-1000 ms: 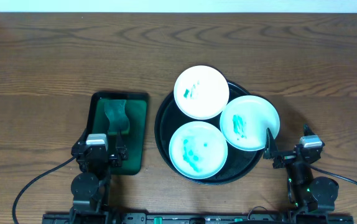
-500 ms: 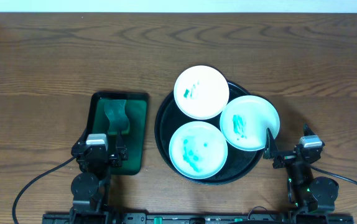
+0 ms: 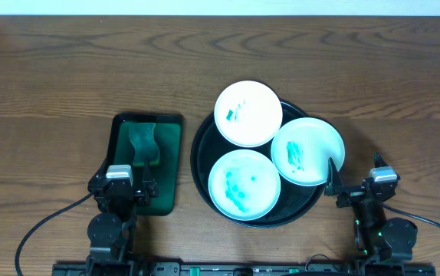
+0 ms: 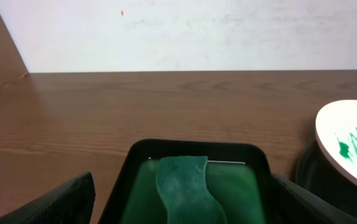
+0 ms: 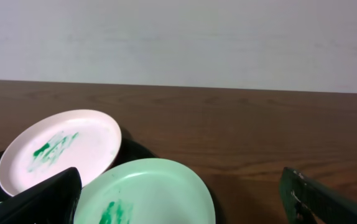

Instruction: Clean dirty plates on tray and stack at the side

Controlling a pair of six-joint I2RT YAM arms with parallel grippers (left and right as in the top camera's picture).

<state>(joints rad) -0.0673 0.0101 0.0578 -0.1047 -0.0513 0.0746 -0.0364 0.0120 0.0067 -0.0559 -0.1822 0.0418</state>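
Three white plates lie on the round black tray. The far plate has teal streaks, the right plate a teal smear, and the near plate several teal dots. My right gripper stands open just right of the tray, and its left finger reaches the right plate's edge. The right wrist view shows the right plate and the far plate ahead of the open gripper. My left gripper is open over the green tray's near end, holding nothing.
A dark green rectangular tray sits left of the black tray and holds a green sponge, which also shows in the left wrist view. A white wall runs along the far edge of the brown wooden table.
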